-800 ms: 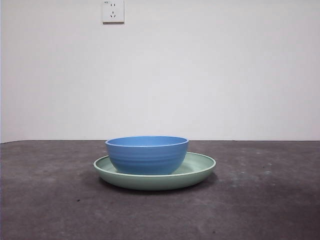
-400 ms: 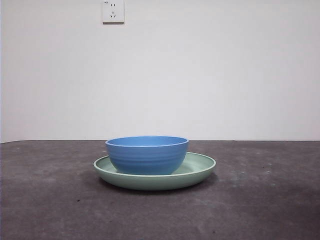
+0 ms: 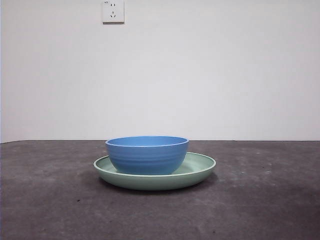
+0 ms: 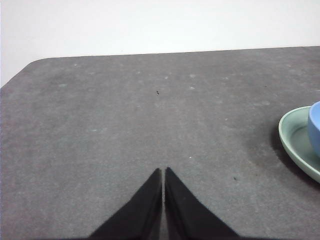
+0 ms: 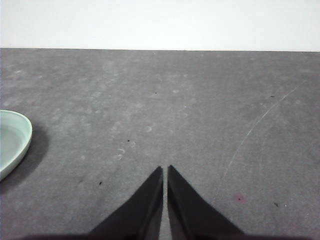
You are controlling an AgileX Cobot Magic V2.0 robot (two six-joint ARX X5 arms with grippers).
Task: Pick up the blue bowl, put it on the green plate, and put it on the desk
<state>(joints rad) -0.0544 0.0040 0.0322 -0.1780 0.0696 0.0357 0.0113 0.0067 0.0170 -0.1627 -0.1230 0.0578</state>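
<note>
The blue bowl (image 3: 147, 154) sits upright inside the green plate (image 3: 200, 167), which rests on the desk (image 3: 50, 200) at the middle of the front view. The left wrist view shows an edge of the plate (image 4: 295, 137) and of the bowl (image 4: 315, 127) off to one side. My left gripper (image 4: 163, 172) is shut and empty above bare desk, well apart from the plate. The right wrist view shows only the plate's rim (image 5: 12, 137). My right gripper (image 5: 165, 170) is shut and empty over bare desk. Neither arm shows in the front view.
A white wall stands behind the desk, with a power socket (image 3: 113, 11) high up. The desk's rounded far corner (image 4: 30, 65) shows in the left wrist view. A faint curved scratch (image 5: 250, 135) marks the desk on the right side.
</note>
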